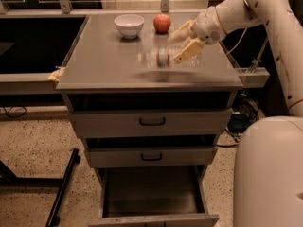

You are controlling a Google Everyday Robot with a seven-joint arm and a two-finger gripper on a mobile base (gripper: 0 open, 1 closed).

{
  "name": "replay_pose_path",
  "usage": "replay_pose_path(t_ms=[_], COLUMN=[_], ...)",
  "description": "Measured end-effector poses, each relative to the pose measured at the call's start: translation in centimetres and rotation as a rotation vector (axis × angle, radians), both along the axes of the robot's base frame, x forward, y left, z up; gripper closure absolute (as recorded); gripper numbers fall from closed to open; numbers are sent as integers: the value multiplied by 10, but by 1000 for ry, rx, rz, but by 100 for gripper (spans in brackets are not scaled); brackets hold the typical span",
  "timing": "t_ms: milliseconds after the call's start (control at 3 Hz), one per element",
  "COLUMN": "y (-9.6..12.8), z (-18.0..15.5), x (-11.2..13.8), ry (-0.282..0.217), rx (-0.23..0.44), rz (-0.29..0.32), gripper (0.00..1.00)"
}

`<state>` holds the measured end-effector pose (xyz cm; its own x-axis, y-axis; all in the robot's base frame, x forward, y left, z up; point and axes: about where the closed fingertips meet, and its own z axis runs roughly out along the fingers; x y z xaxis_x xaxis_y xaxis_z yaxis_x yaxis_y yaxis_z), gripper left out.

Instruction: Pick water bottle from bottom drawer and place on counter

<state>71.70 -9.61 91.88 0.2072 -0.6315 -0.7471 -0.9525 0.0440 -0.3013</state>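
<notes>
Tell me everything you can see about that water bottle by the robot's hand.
The water bottle is small, clear plastic, with a red band around its middle. It lies on its side, low over the counter, a dark shadow beneath it. The gripper hangs at the end nearer the arm, open, one finger crossing in front of it. Bottle and counter do not touch.
</notes>
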Motion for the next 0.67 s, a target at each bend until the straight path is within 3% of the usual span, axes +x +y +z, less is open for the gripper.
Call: replay_pose_path(t_ms=[333,667], y=[0,0], z=[0,0], x=[0,0], ry=[0,0], rx=[0,0], rz=[0,0], gripper=[0,0])
